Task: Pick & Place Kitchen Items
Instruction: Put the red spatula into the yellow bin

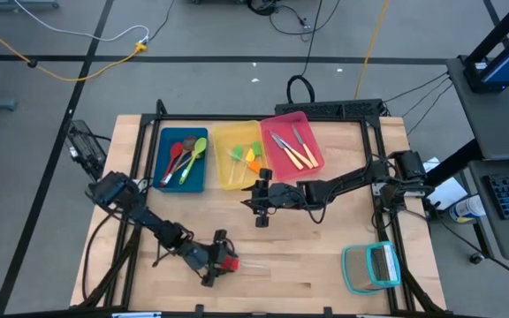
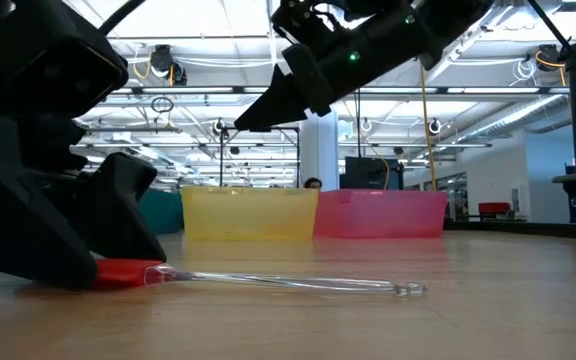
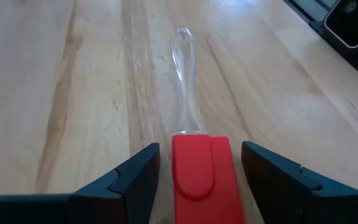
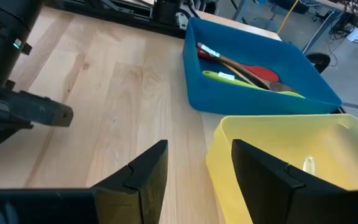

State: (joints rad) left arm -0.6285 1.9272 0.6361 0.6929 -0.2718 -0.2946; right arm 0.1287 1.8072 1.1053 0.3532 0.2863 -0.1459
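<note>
Blue bin (image 1: 184, 162): spoons (image 1: 186, 157); pink bin (image 1: 293, 144): apparently knives (image 1: 292, 147).

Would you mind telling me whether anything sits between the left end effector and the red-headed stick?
Nothing visible does: the open left end effector already straddles the red-headed stick on the table.

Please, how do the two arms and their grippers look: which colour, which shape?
Both arms are black, built of jointed segments with dark cables along them. The left gripper and the right gripper each end in two flat, wedge-shaped dark fingers. A small green light glows on the right arm.
</note>
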